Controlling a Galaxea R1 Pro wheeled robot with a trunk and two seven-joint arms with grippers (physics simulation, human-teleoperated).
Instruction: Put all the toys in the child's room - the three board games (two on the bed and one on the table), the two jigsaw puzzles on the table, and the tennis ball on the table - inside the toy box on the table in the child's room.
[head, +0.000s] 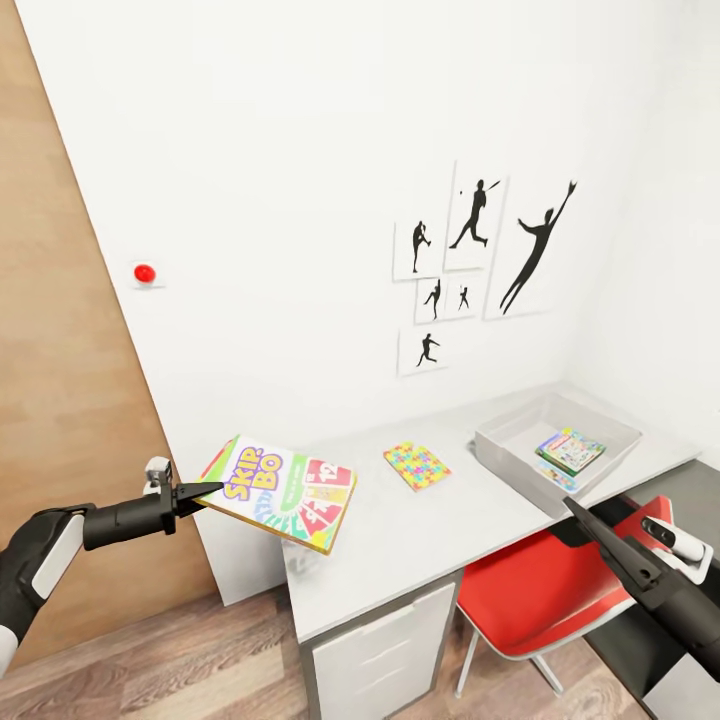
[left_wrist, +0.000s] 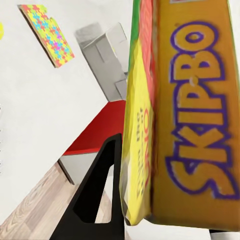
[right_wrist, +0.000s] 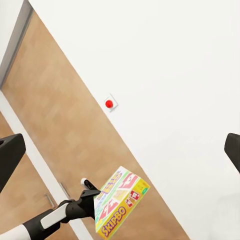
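Partway: toy box (head: 500, 437) holds two toys, left gripper (head: 196, 492) jaws pinch Skip-Bo box (head: 283, 492), jigsaw puzzle (head: 417, 465) waits on counter (head: 400, 545), right jaws spread.

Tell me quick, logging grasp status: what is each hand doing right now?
Left hand: closed on the Skip-Bo game box, held at the desk's end.
Right hand: open, holding nothing.

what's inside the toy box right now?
In the head view, the grey toy box on the table holds one colourful flat box, with part of another showing beneath its near edge. Anything under them is covered. The left tool holds the Skip-Bo game.
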